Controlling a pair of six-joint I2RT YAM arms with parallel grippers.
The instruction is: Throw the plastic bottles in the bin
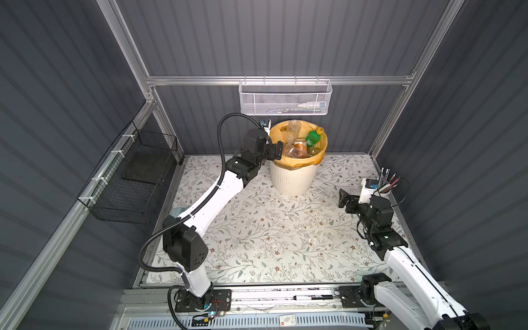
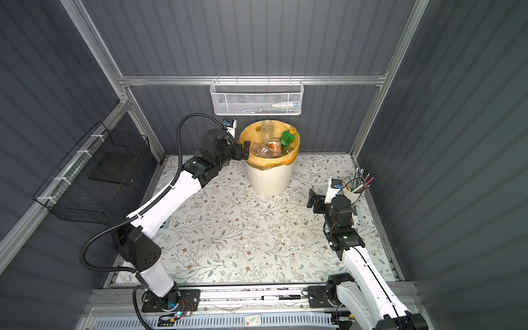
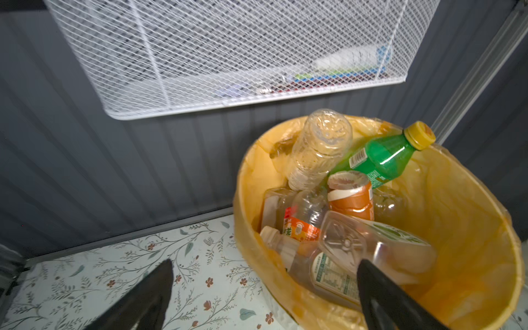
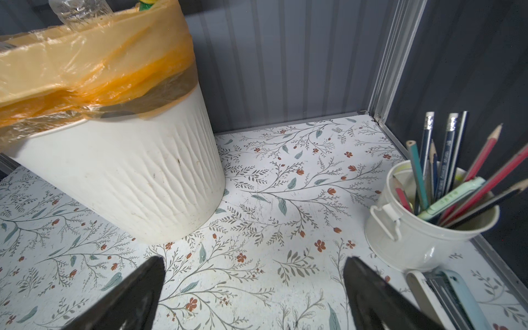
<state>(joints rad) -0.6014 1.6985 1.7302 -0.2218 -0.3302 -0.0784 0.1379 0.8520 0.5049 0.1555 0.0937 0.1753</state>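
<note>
The left claw (image 3: pixel 265 264) stands wide with nothing between its dark, tapered fingers (image 3: pixel 383 297). It hovers at the left rim of the bin (image 1: pixel 294 180), which passes between the fingers: one is above the bench (image 1: pixel 271 234), the other above the bin's contents.

The plastic bottles (image 1: pixel 298 144) all lie in the bin, heaped almost to the brim. Nearest the claw is a clear, square-shouldered bottle (image 3: pixel 357 243) lying bottom towards the camera. Beside it lies a clear one with a white cap (image 3: pixel 285 248). Behind them are an orange-labelled bottle (image 3: pixel 351 197) and a ribbed clear bottle (image 3: pixel 320 148) standing base up. A glossy green bottle (image 3: pixel 383 157) with a yellow cap leans on the far rim.

The bin is round and tapered, with cream-white walls in wavy ribs. A crinkled orange-yellow plastic liner (image 4: pixel 85 71) is folded over its rim. It stands at the far middle of the bench, which is covered in a floral print.

A white mesh basket (image 1: pixel 285 97) hangs on the far wall above the bin. A black wire basket (image 1: pixel 128 177) hangs on the left wall.

The right claw (image 4: pixel 255 260) is also spread wide and empty, low above the bench at the right. It is well apart from the bin and near a glossy white cup (image 4: pixel 423 237) of pencils (image 4: pixel 483 154).
</note>
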